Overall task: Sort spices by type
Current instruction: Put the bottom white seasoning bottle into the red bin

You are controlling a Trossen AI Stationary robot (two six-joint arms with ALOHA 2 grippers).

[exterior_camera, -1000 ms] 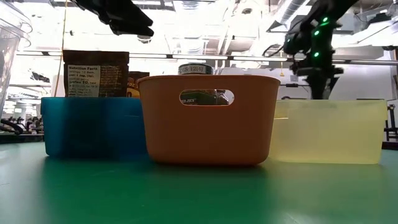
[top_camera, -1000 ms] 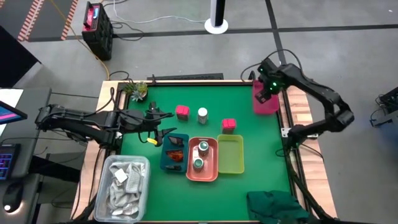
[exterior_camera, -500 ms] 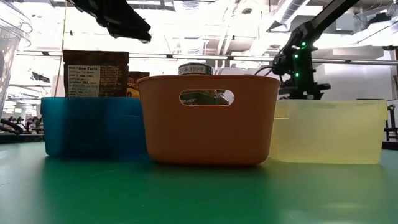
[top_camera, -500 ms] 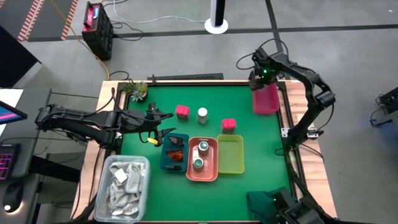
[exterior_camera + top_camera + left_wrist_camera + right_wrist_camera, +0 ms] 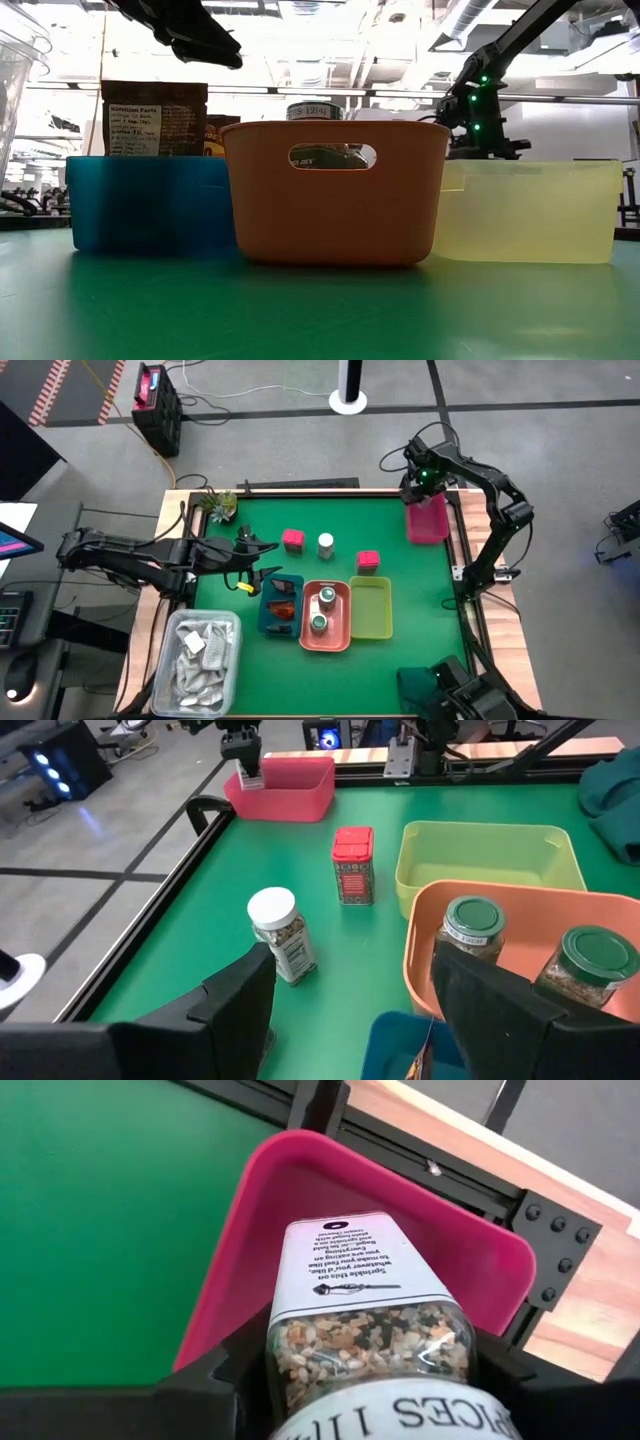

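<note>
In the right wrist view my right gripper (image 5: 365, 1385) is shut on a clear spice jar (image 5: 365, 1305) of coarse mixed seasoning with a white label, above the far end of the pink tray (image 5: 428, 520). My left gripper (image 5: 257, 560) hovers open at the table's left, by the blue tray (image 5: 266, 616). On the green mat stand two pink cube boxes (image 5: 293, 540) (image 5: 368, 561) and a white-lidded jar (image 5: 326, 544). Two green-lidded jars (image 5: 472, 920) (image 5: 598, 952) stand in the orange tray (image 5: 343, 635). Dark packets (image 5: 154, 118) stick up out of the blue tray. My right gripper pinches the jar between its two fingers (image 5: 232, 1365) by the glass body (image 5: 300, 1350) near the printed band end. The fingers come slanting from above. The jar is lifted clear and tilted, its labelled far end (image 5: 345, 1260) pointing down into the pink tray.
An empty yellow-green tray (image 5: 371, 608) sits right of the orange one. A clear bin of grey-white cloths (image 5: 197, 650) stands at the near left, a small plant (image 5: 218, 504) at the far left corner, and a green cloth (image 5: 440, 690) at the near right. Open mat lies between the trays and the pink tray.
My right gripper has carried the jar a short way toward the table's far edge and slightly left, over the pink tray's far end, while its arm folded in. In the last half second it has stayed nearly still.
</note>
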